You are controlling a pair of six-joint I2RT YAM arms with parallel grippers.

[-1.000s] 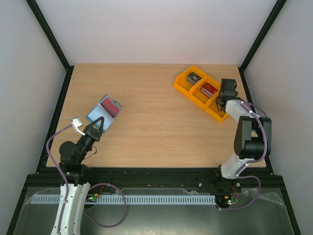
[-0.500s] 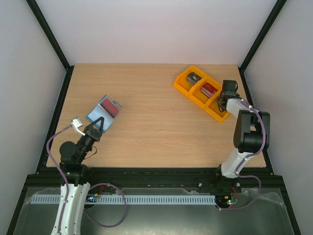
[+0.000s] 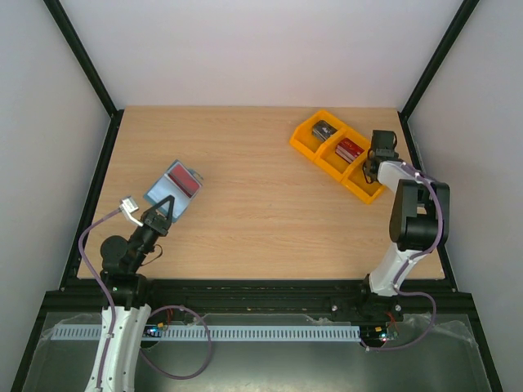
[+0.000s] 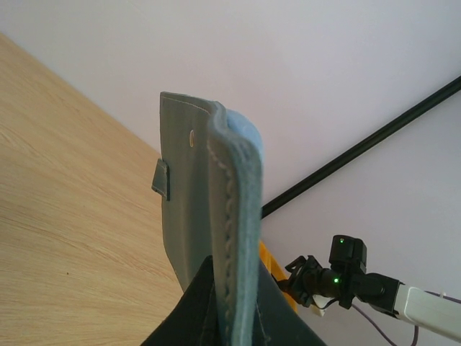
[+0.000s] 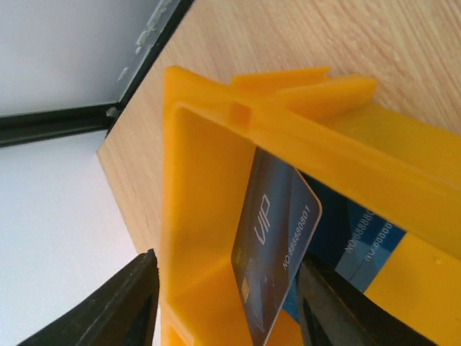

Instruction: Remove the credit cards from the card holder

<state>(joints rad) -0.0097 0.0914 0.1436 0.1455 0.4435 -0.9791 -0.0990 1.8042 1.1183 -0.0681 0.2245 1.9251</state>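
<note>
The teal card holder [image 3: 170,193] lies open at the table's left, a red credit card [image 3: 185,176] showing in it. My left gripper [image 3: 163,211] is shut on its near edge; in the left wrist view the card holder [image 4: 216,209] rises edge-on from the gripper [image 4: 232,321]. My right gripper [image 3: 377,160] hangs open over the near compartment of the orange tray [image 3: 304,139]. In the right wrist view a blue VIP card [image 5: 277,249] leans loose in that compartment between the fingers of the right gripper [image 5: 229,288], beside the right one [image 5: 338,310]. More blue cards [image 5: 371,234] lie under it.
The tray's other compartments hold a dark grey card [image 3: 324,129] and a red card [image 3: 350,149]. Black frame posts and white walls bound the table on three sides. The tray's orange wall [image 5: 198,216] stands between the right fingers.
The right gripper's jaws have opened and let go of the blue card in the tray compartment. The left gripper and the card holder have not moved.
</note>
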